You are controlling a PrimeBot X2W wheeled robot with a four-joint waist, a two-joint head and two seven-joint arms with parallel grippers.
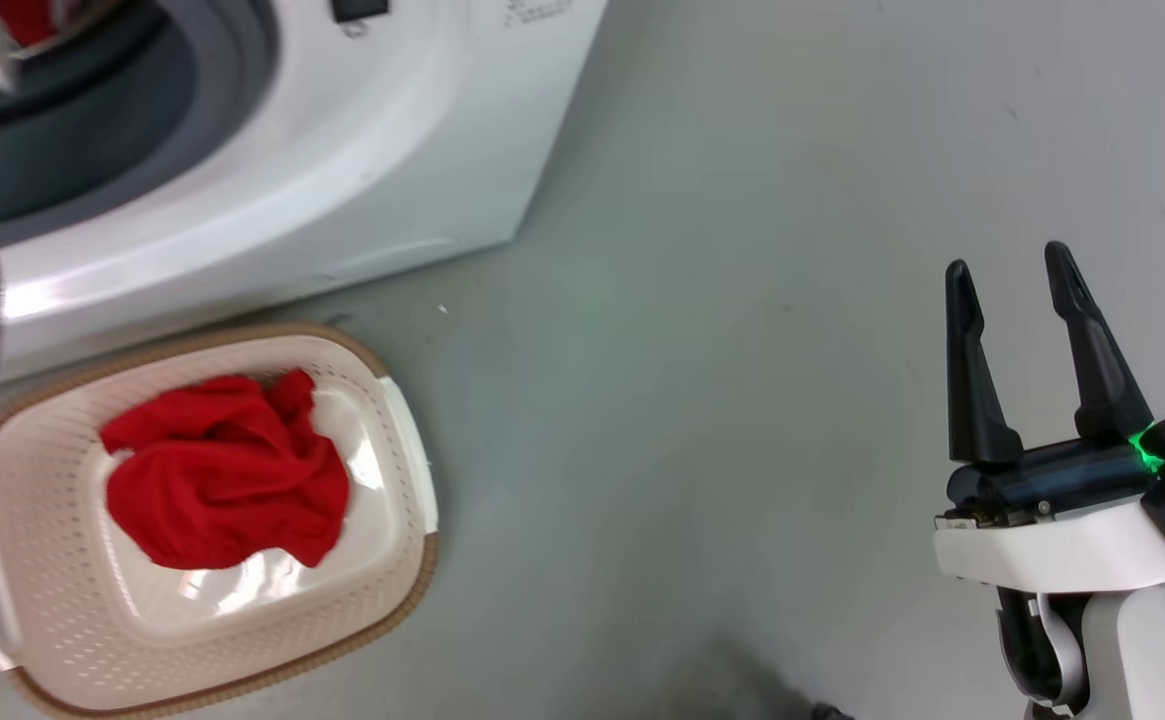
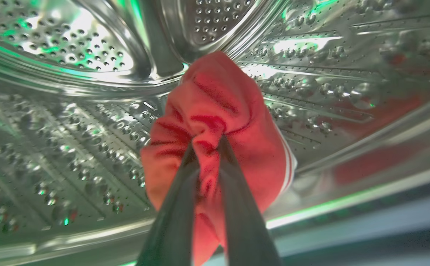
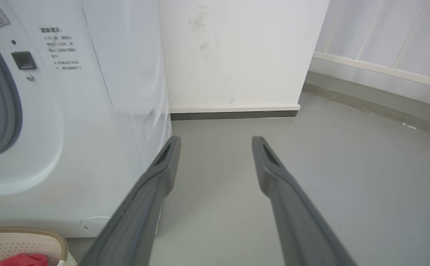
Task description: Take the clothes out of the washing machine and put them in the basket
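We have the left gripper point(image 2: 207, 144) pinched on the striped red garment point(image 2: 218, 96) inside the steel drum point(image 2: 71, 122). The basket point(image 1: 42, 560), plain red garment point(image 1: 227, 480) in it, lies nearer, before the washing machine point(image 1: 392, 180). Right gripper point(image 1: 1008, 257) spread, empty, far right.

One plain red garment point(image 1: 227, 480) crumpled in basket point(image 1: 42, 560); striped garment point(image 2: 218, 122) inside drum point(image 2: 71, 129).
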